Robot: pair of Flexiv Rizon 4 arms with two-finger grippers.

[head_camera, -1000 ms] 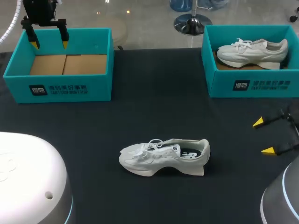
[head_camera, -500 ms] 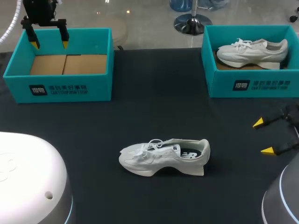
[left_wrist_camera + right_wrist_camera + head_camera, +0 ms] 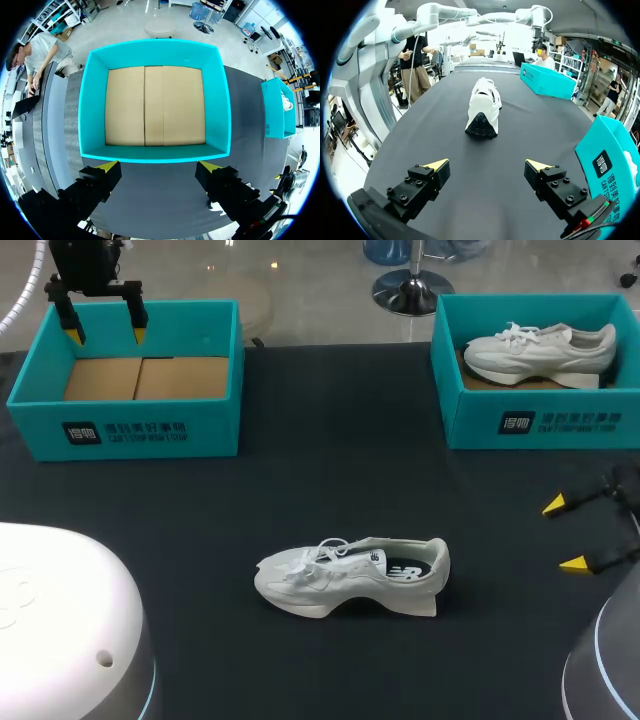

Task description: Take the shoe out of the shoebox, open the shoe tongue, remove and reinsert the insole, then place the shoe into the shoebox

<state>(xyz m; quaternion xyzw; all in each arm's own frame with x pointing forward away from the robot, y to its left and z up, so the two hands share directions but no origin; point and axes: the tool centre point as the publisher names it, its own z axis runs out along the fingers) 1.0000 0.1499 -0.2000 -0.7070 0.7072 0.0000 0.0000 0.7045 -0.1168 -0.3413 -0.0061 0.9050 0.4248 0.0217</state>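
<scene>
Lying well ahead of the spread right claw (image 3: pixel 486 164), the shoe (image 3: pixel 482 112); left claw (image 3: pixel 105 335) spread over shoebox (image 3: pixel 140 430).

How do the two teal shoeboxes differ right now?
The left shoebox holds only its bare cardboard floor; the right shoebox holds a white shoe. The left gripper hangs above the left shoebox; no gripper is above the right shoebox. Both are teal, open-topped and upright.

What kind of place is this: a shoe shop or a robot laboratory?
Probably a robot laboratory bench, not a shop: my left pincer and right pincer hang over a dark table with one loose white shoe and two teal shoeboxes.
</scene>
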